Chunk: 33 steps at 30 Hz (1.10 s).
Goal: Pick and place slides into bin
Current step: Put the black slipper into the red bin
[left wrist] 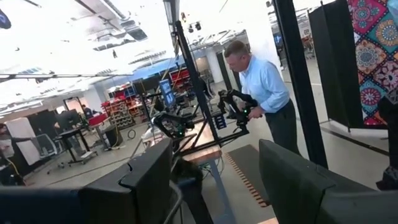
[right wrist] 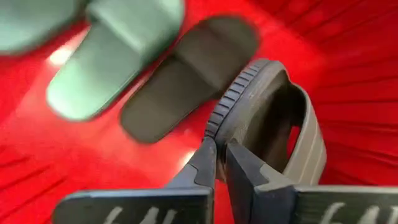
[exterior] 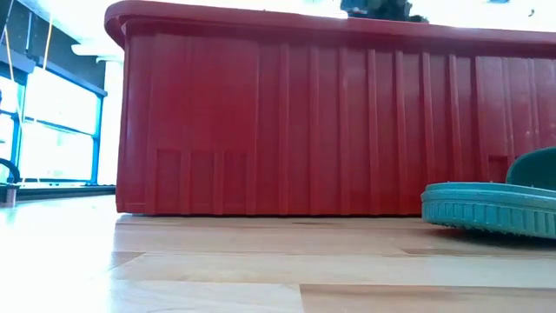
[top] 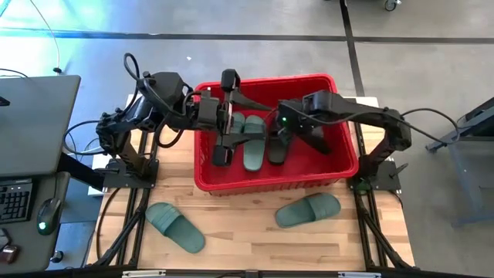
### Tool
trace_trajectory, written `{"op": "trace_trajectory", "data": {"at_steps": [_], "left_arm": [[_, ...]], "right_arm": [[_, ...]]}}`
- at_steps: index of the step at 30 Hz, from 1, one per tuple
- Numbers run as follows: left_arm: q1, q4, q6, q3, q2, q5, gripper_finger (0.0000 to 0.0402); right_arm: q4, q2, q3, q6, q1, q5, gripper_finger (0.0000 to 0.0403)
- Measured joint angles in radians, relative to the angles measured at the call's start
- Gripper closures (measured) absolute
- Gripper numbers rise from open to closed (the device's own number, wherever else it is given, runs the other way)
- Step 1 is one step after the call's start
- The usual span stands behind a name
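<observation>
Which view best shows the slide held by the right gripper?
Right wrist view: the right gripper pinches the black slide by its sole edge, over the bin. High view shows it partly hidden; low and left wrist views miss it.

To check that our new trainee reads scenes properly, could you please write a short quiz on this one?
1. How many slides lie on the table, outside the bin?
2. True or false: the right gripper is open and empty.
3. The slides on the table are: A black, B green, C one of each.

Key
1. Two.
2. False: it is shut on the edge of a dark slide inside the bin. The left gripper is open, above the bin's left part.
3. B.
</observation>
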Motion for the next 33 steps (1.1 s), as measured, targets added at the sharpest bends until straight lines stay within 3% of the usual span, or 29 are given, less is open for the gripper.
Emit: {"op": "trace_trajectory", "data": {"at_steps": [2, 6, 16, 33], "left_arm": [[0.000, -0.010, 0.000, 0.000, 0.000, 0.001, 0.0179], [0.000, -0.059, 0.000, 0.000, 0.001, 0.003, 0.0179], [0.000, -0.232, 0.000, 0.000, 0.016, 0.000, 0.0179], [0.000, -0.291, 0.000, 0.000, 0.016, 0.000, 0.0179]], "right_arm": [[0.021, 0.000, -0.041, -0.024, -0.020, -0.044, 0.0391], [0.041, 0.000, -0.081, -0.038, -0.019, -0.017, 0.0375], [0.037, 0.000, -0.068, -0.078, -0.033, -0.056, 0.0338], [0.014, 0.000, -0.070, -0.093, -0.112, -0.038, 0.0333]]}}
